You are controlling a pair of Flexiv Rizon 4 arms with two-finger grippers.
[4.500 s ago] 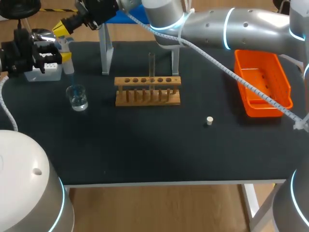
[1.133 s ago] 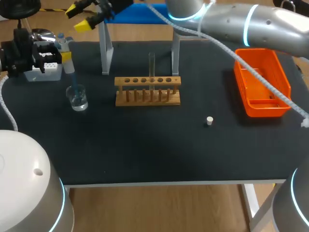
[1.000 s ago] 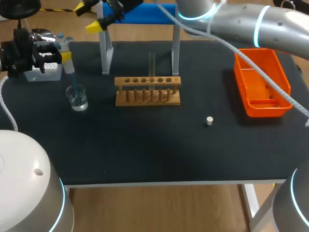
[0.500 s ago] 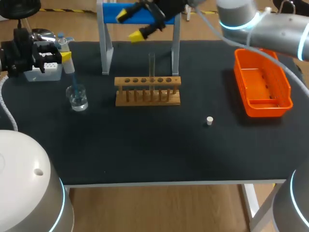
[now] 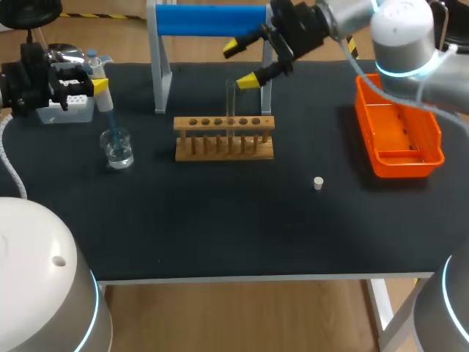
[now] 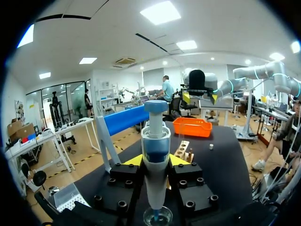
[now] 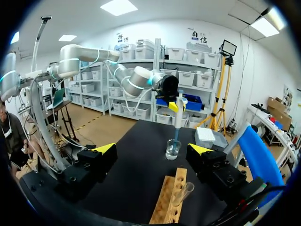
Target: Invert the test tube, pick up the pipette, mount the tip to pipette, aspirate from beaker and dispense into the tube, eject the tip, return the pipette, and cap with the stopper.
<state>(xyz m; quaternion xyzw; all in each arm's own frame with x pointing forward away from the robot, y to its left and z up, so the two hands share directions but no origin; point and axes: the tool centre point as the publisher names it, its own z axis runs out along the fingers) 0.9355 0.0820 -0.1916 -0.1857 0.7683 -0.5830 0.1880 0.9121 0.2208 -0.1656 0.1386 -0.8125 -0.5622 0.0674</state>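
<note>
Stopper: a small white stopper lies alone on the black table, nearer than the rack and well apart from it.
Rack and tube: a wooden test-tube rack holds a clear glass test tube upright in one of its middle holes.
Beaker: a clear glass beaker with a little liquid stands to the left of the rack.
Tray: an orange plastic tray sits at the right edge.
Left end effector: the left end effector is clamped on a blue-and-white pipette, held upright with its thin tip reaching down into the beaker's mouth.
Tip box: a white tip box sits under the left arm.
Right end effector: the right end effector hangs beyond the rack, near the tube's top, fingers spread wide and empty.
</note>
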